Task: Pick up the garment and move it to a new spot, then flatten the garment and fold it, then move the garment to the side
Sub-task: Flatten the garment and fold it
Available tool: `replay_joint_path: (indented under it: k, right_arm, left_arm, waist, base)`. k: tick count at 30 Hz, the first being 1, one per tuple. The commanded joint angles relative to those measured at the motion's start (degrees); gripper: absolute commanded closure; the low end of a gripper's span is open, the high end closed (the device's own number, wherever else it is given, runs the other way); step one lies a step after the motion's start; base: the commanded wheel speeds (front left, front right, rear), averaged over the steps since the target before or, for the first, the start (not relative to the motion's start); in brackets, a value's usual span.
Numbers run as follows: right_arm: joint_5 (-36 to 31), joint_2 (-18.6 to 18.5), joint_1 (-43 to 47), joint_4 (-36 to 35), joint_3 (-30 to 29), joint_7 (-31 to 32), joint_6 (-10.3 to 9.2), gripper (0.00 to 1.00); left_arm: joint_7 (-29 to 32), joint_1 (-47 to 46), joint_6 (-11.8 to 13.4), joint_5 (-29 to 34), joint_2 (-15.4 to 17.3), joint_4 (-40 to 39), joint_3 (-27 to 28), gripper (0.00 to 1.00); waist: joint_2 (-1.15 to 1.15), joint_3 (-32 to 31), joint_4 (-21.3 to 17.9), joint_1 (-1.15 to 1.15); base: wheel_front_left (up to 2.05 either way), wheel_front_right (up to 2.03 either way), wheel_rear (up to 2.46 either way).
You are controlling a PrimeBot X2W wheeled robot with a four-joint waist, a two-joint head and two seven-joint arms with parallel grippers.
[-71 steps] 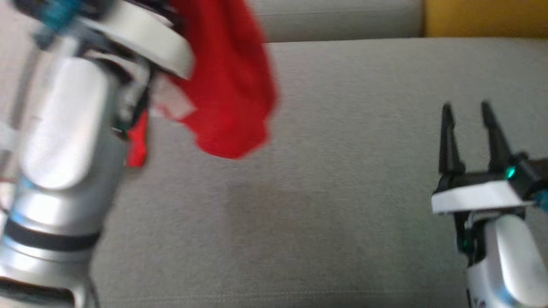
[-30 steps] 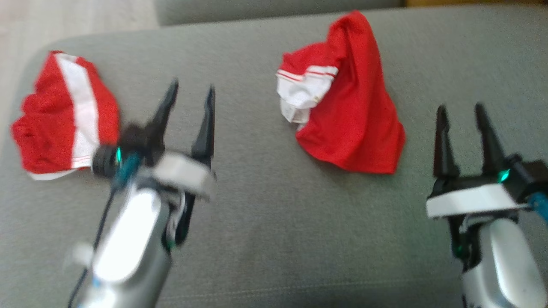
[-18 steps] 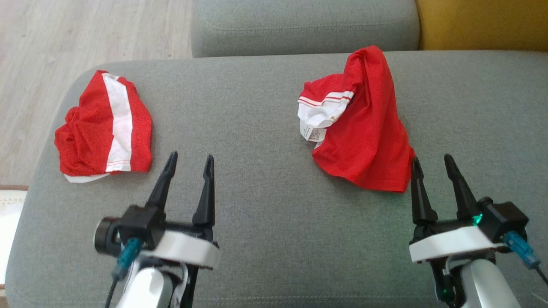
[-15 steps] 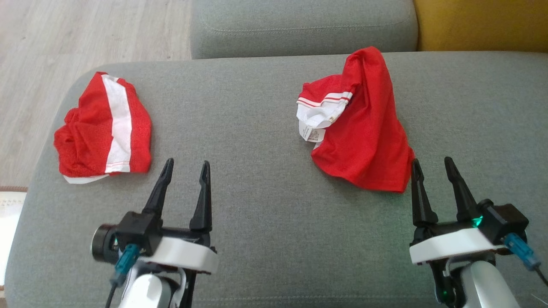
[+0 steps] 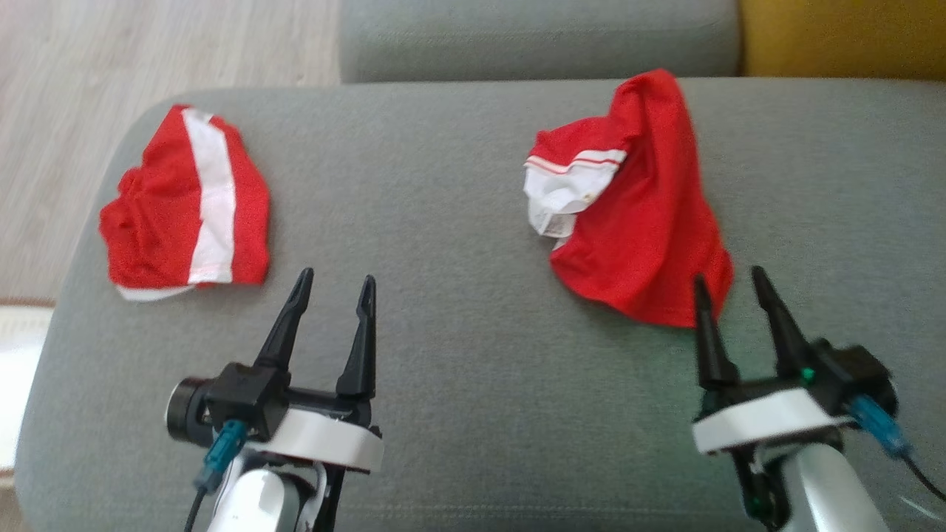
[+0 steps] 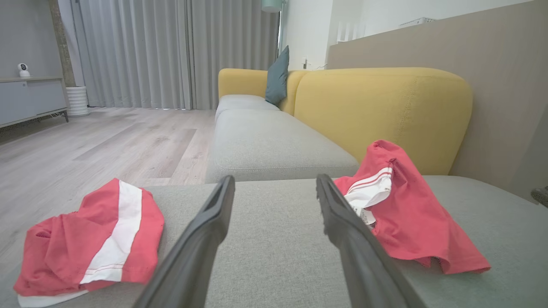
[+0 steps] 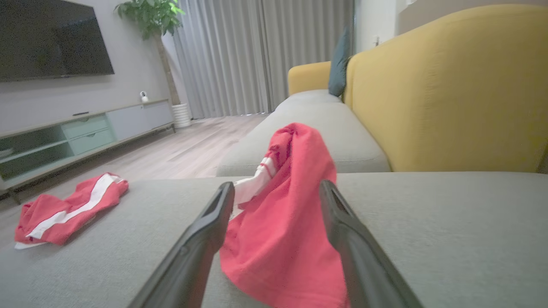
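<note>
Red garment (image 5: 643,214), earlier aloft in left claw (image 5: 336,275), now heaped on sofa (image 5: 458,222); judged soft, light, limp; best gripped at hem nearest right claw (image 5: 728,275); both claws spread wide, empty.

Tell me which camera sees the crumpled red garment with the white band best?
The head view. It looks down on almost all the garment lying on the grey cushion. The left wrist view sees it side-on, partly behind a dark finger. The right wrist view is close, so its bottom is cut off.

A grey fabric sofa seat (image 5: 473,384) with a mustard-yellow upholstered backrest (image 6: 381,111) stands on pale wood plank flooring (image 6: 107,145); grey floor-length curtains (image 6: 171,51) hang behind.
</note>
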Motion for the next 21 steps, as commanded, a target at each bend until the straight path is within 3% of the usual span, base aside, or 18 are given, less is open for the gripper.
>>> replay_joint_path:
  k: [1, 10, 21]
  right_arm:
    - [-1.1, -0.3, -4.1, -1.6, 2.7, 0.5, 0.44, 0.0]
    - [-6.2, -0.3, -13.8, 8.1, 5.6, 6.3, 0.44, 0.0]
    - [-14.0, -0.3, -21.7, 22.6, -0.1, 9.0, 0.44, 0.0]
  left_arm:
    - [-0.3, -3.3, -0.3, 0.5, -0.2, -1.5, 1.7, 0.0]
    - [-0.3, -6.0, -0.5, -0.9, -0.5, -0.8, -0.9, 0.0]
    - [-0.3, -9.1, 0.9, -3.0, -0.5, -1.2, -3.8, 0.0]
  waist:
    - [0.0, 1.9, 1.9, 0.0]
    - [0.0, 7.5, 8.3, 0.0]
    - [0.0, 11.5, 13.1, 0.0]
  base:
    - [0.0, 0.0, 0.0]
    - [0.0, 0.0, 0.0]
    - [0.0, 0.0, 0.0]
